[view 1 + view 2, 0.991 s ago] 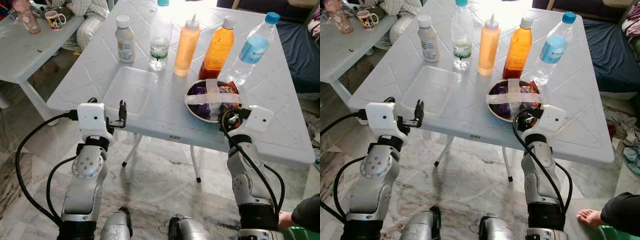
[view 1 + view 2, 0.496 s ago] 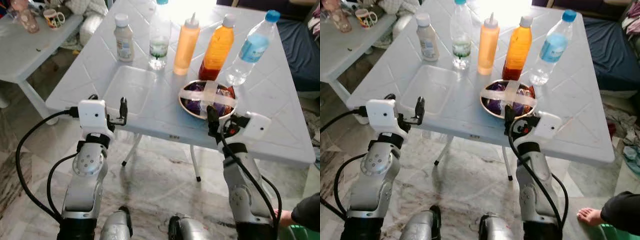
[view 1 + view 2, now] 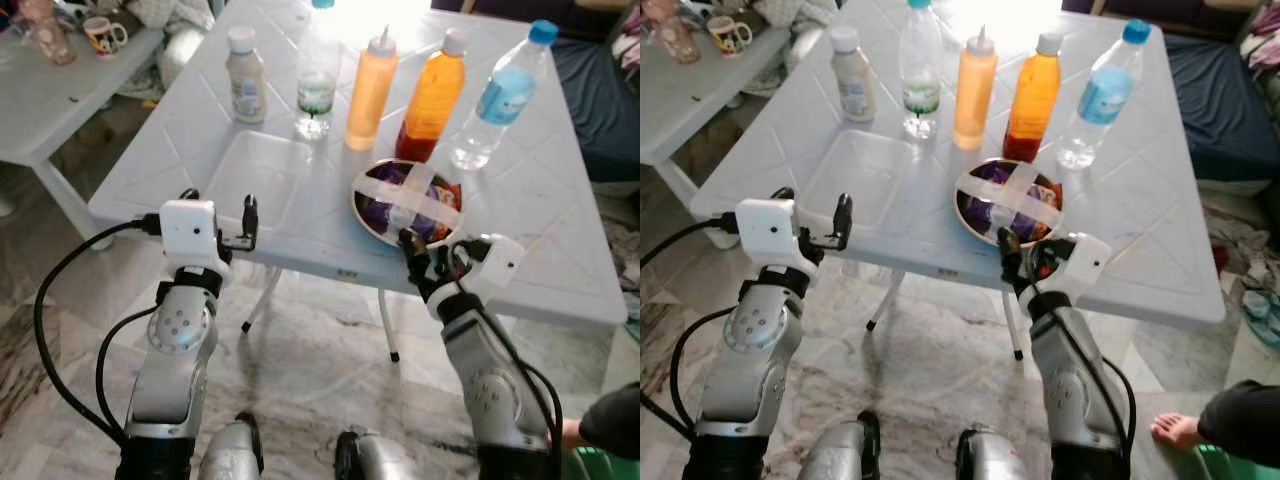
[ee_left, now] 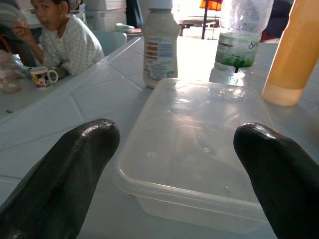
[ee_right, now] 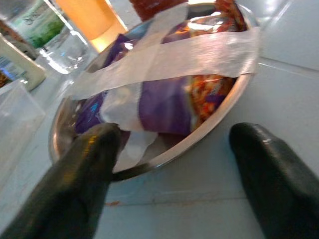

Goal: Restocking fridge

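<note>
On the white table (image 3: 520, 215) a metal bowl (image 3: 405, 200) holds purple and orange snack packets under crossed white tape. My right gripper (image 3: 413, 250) is at the bowl's near rim, open. In the right wrist view the rim (image 5: 164, 159) lies between its spread fingers (image 5: 89, 164), and one finger is close to the rim. My left gripper (image 3: 248, 215) hovers open at the table's front edge, facing an empty clear plastic container (image 4: 199, 149). Behind stand a white bottle (image 3: 245, 75), a clear water bottle (image 3: 317, 70), an orange squeeze bottle (image 3: 371, 90), a juice bottle (image 3: 433, 95) and a blue-labelled water bottle (image 3: 497, 95).
A second white table (image 3: 60, 95) with a mug (image 3: 103, 35) stands at the left, and a person (image 4: 65, 40) sits behind it. A person's foot (image 3: 1175, 430) is on the marble floor at lower right. A dark couch (image 3: 600, 90) lies beyond the table's right side.
My right gripper has swung left along the bowl's near rim. The bowl has slid a little to the left and turned. The left arm has hardly moved.
</note>
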You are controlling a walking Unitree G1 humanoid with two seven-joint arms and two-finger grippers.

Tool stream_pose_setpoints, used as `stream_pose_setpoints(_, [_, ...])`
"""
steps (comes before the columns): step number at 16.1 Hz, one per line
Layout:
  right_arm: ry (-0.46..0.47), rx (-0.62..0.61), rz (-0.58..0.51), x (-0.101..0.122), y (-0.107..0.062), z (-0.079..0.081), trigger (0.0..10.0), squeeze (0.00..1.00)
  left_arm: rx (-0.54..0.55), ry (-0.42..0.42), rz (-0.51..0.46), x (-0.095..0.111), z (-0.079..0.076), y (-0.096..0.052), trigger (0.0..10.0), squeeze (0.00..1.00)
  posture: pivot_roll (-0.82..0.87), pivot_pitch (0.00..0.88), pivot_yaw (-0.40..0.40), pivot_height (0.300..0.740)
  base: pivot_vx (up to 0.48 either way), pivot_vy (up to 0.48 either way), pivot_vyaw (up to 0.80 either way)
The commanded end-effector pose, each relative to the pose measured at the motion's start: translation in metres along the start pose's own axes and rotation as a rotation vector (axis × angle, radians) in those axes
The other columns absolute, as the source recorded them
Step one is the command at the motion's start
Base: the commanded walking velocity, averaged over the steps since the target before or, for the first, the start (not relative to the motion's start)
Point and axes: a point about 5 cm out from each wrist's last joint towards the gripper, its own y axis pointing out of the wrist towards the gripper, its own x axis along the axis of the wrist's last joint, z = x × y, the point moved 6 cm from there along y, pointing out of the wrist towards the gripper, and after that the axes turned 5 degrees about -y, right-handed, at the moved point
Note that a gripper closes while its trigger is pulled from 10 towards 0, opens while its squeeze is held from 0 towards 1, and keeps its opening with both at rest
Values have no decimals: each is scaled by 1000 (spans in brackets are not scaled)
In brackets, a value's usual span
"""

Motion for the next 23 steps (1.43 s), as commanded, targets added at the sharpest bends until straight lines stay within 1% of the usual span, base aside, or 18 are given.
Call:
stream_pose_setpoints(1, [21,-57,86,-20,0,-13,0,0,-3,5,0,-1,-1,-2,10000,0,100,187,-43,740,0,0,0])
stream_pose_setpoints(3, [56,-76,82,-14,5,-15,0,0,-3,3,-1,0,-2,-2,10000,0,107,190,-41,740,0,0,0])
stream_pose_setpoints(4, [42,-105,96,-14,6,-21,0,0,-2,2,-1,0,-2,-2,10000,0,106,191,-39,740,0,0,0])
stream_pose_setpoints(6, [38,-184,113,-10,7,-40,0,0,-5,1,1,0,-2,-2,10000,0,105,192,-35,740,0,0,0])
stream_pose_setpoints(8, [-8,-235,132,-7,7,-56,0,0,-11,2,2,0,-3,-1,10000,0,100,192,-31,740,0,0,0])
stream_pose_setpoints(9, [-15,-246,138,-6,7,-60,0,0,-13,2,2,0,-4,0,10000,0,99,190,-29,740,0,0,0])
stream_pose_setpoints(10, [-44,-263,125,3,9,-68,0,0,-15,1,0,0,-5,1,10000,0,97,191,-28,740,0,0,0])
stream_pose_setpoints(11, [-67,-271,114,9,10,-72,0,0,-16,-1,0,0,-5,1,10000,0,96,191,-28,740,0,0,0])
stream_pose_setpoints(13, [-98,-280,94,19,13,-76,0,0,-16,0,1,0,-5,1,10000,0,97,191,-28,740,0,0,0])
stream_pose_setpoints(14, [-130,-290,59,30,15,-78,0,0,-14,1,0,0,-4,0,10000,0,101,192,-29,740,0,0,0])
stream_pose_setpoints(15, [-135,-299,46,33,16,-79,0,0,-12,1,0,0,-4,0,10000,0,101,192,-29,740,0,0,0])
stream_pose_setpoints(17, [-128,-308,-8,44,18,-76,0,0,-10,4,-1,0,-3,0,10000,0,101,193,-29,740,0,0,0])
stream_pose_setpoints(18, [-145,-308,-20,47,18,-73,0,0,-9,4,-1,0,-3,0,10000,0,101,193,-28,740,0,0,0])
stream_pose_setpoints(19, [-176,-294,-21,48,19,-70,392,0,-9,4,-1,1,-3,0,10000,0,100,193,-28,740,0,0,0])
stream_pose_setpoints(20, [-226,-270,-75,59,19,-66,7647,0,-9,4,-2,1,-3,1,10000,0,100,193,-28,740,0,0,0])
stream_pose_setpoints(21, [-299,-238,-126,71,20,-59,10000,396,-9,3,-3,1,-3,1,10000,0,98,192,-27,740,0,0,0])
stream_pose_setpoints(22, [-369,-197,-177,81,19,-51,10000,1000,-10,1,-3,1,-4,1,10000,0,95,192,-25,740,0,0,0])
stream_pose_setpoints(23, [-378,-186,-205,85,17,-45,10000,1000,-11,1,-4,1,-4,1,10000,0,95,192,-25,740,0,0,0])
